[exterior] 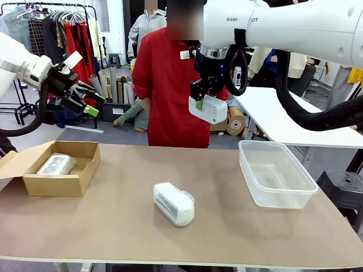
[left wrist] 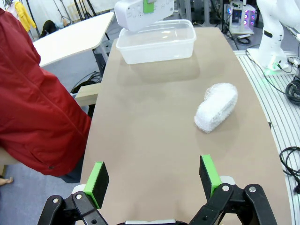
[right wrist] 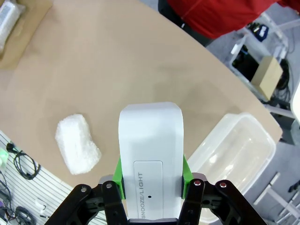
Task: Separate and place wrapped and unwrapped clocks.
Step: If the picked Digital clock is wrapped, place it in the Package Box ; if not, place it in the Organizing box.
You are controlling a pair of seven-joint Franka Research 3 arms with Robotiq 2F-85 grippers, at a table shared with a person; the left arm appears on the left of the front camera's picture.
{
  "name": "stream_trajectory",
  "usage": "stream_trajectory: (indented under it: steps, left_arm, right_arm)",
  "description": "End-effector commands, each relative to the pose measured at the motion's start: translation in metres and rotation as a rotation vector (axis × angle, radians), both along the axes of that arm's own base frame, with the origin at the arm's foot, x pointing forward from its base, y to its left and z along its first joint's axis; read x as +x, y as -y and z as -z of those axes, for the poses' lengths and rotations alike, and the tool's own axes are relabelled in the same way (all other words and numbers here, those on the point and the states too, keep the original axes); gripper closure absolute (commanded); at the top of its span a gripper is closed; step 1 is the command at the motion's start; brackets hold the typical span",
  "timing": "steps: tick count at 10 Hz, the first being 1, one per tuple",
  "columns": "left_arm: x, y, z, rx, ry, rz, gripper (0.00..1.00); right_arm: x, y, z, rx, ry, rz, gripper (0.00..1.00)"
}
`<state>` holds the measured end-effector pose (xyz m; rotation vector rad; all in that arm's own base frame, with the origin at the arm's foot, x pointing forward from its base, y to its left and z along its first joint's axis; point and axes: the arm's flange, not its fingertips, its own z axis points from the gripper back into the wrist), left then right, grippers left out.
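Note:
My right gripper (exterior: 199, 103) hangs high over the table's far middle, shut on the bare white unwrapped clock (exterior: 209, 109), which the right wrist view shows as a smooth clock (right wrist: 150, 159) between green pads (right wrist: 184, 169). One bubble-wrapped clock (exterior: 173, 203) lies on the table's middle, also seen as a wrapped clock (left wrist: 216, 107) and a wrapped clock (right wrist: 77, 143) in the wrist views. Another wrapped clock (exterior: 55, 164) rests inside the cardboard box (exterior: 79, 182). My left gripper (exterior: 85, 101) is raised at the far left, open with nothing between its fingers (left wrist: 99, 180).
A clear plastic tub (exterior: 275, 173) stands empty on the right side of the table. A person in a red top (exterior: 167, 90) stands at the far edge. A second white table (exterior: 283, 122) lies behind at right.

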<state>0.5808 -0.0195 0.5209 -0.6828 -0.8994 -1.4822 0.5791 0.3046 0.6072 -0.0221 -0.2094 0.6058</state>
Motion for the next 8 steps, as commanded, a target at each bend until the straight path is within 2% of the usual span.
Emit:
stream_trajectory:
  steps: [1, 5, 7, 8]
  left_arm:
    - [-0.001, -0.001, -0.002, -0.001, 0.006, 0.000, 0.00]
    - [-0.001, -0.001, -0.002, -0.001, 0.006, 0.000, 0.00]
    - [-0.001, -0.001, -0.002, -0.001, 0.006, 0.000, 0.00]
    - [-0.001, -0.001, -0.002, -0.001, 0.006, 0.000, 0.00]
  right_arm:
    - [-0.002, 0.000, -0.006, -0.002, 0.001, -0.008, 1.00]
    - [0.000, 0.000, 0.000, 0.000, 0.000, 0.000, 1.00]
    - [-0.008, 0.018, -0.012, 0.032, -0.051, 0.027, 1.00]
    - [-0.012, 0.035, -0.025, 0.047, -0.043, 0.008, 1.00]
